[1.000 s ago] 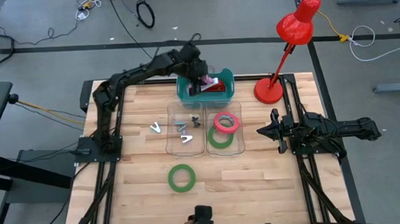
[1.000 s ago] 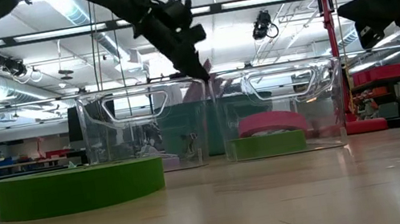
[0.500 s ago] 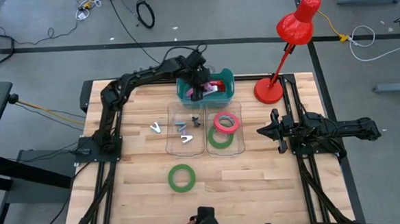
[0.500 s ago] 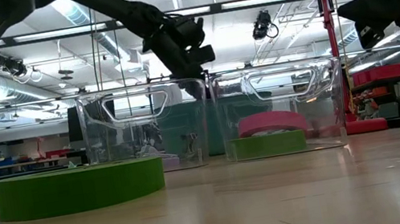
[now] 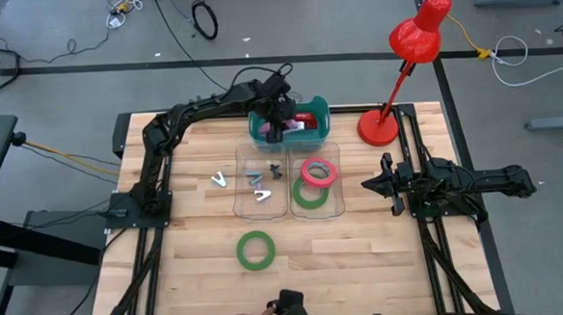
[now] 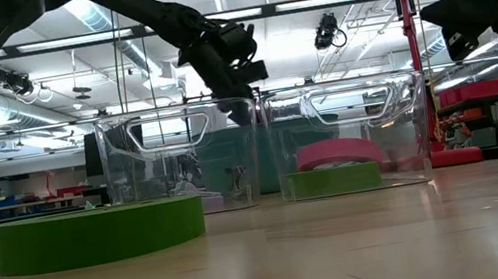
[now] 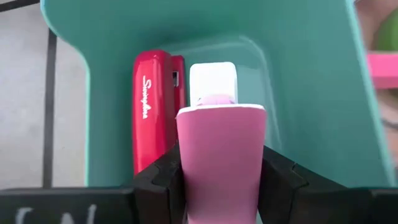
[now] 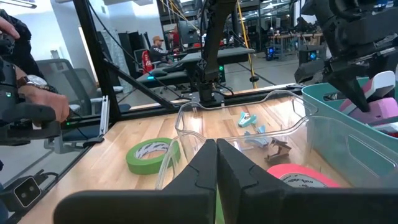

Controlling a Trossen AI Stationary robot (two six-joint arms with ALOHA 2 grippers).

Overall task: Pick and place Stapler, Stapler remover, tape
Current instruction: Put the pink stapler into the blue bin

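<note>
Your left gripper (image 5: 278,127) is over the teal bin (image 5: 318,109) at the far side of the table, its fingers (image 7: 160,180) clamped on a pink stapler (image 7: 219,158), one on each flank. The pink stapler points down into the bin, and a white tip shows past its front end. A red stapler (image 7: 152,109) lies in the bin just beside it, along the wall; you can read cursive lettering on its top. From above, the pink one is mostly hidden under the gripper, so whether it already touches the bin floor is hard to say.

Your right gripper (image 5: 368,184) waits at the right side of the table, beside the clear trays, with its fingers (image 8: 200,169) pressed together and nothing between them.

Two clear trays sit side by side just in front of the bin. The right tray (image 5: 337,201) holds a pink tape (image 5: 318,171) resting partly on a green tape (image 5: 310,195). The left tray (image 5: 238,200) holds a few small staple removers (image 5: 257,178), and one more remover (image 5: 219,179) lies on the wood just outside it. A second green roll (image 5: 255,250) lies flat on the table, nearer the front edge and well apart from the trays.

A red lamp (image 5: 413,43) stands at the far right corner. A person's hand (image 8: 46,102) shows off to the side of the table.
</note>
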